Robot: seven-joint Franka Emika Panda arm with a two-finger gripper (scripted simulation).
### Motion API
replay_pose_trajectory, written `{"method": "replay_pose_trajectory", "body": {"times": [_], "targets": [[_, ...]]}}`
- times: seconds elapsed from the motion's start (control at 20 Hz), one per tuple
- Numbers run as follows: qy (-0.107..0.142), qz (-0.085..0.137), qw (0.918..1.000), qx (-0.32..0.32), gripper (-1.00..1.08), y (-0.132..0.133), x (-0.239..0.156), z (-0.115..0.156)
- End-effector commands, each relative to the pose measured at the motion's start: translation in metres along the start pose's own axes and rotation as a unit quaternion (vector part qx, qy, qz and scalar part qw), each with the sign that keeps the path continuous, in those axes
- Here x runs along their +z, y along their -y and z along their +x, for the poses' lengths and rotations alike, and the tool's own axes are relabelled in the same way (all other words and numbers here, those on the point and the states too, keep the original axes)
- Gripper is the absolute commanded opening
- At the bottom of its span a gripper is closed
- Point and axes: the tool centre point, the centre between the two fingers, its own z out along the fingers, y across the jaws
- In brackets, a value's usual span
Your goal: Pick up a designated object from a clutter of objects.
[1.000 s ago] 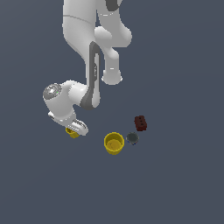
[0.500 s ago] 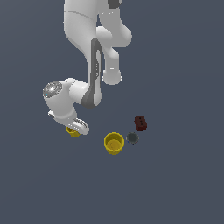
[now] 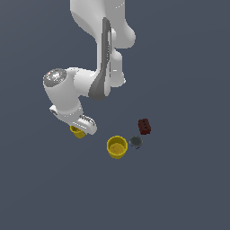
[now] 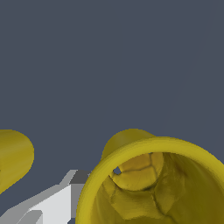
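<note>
The small yellow cup [image 3: 78, 132] sits directly under my gripper [image 3: 81, 128], with its body and part of its rim and inside showing below the white hand. In the wrist view this cup [image 4: 157, 183] fills the lower right of the frame, its mouth open towards the camera. One grey-white finger [image 4: 54, 202] lies against the cup's outer wall. The other finger is hidden. The gripper looks shut on the cup's rim. The larger yellow cup [image 3: 117, 147] stands apart, toward the exterior view's right, and part of a yellow cup side [image 4: 13, 157] shows in the wrist view.
A tiny dark grey cup [image 3: 136, 142] stands just beside the larger yellow cup. A dark red-brown block with holes [image 3: 144, 126] lies a little beyond it. The arm's white links rise over the cups from the back.
The arm's wrist and hand have risen a little in the exterior view. The small yellow cup has shifted slightly upward with the hand. The other objects have not moved.
</note>
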Motion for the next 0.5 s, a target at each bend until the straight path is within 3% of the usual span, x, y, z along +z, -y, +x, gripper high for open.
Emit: {"method": "replay_pose_trajectory", "body": {"times": [0.0,0.45], "targets": [[-0.001,0.000,1.0000,0.000,-1.00,0.014,-0.025,-0.001],[-0.001,-0.001,1.0000,0.001,-1.00,0.071,-0.122,-0.003]]}}
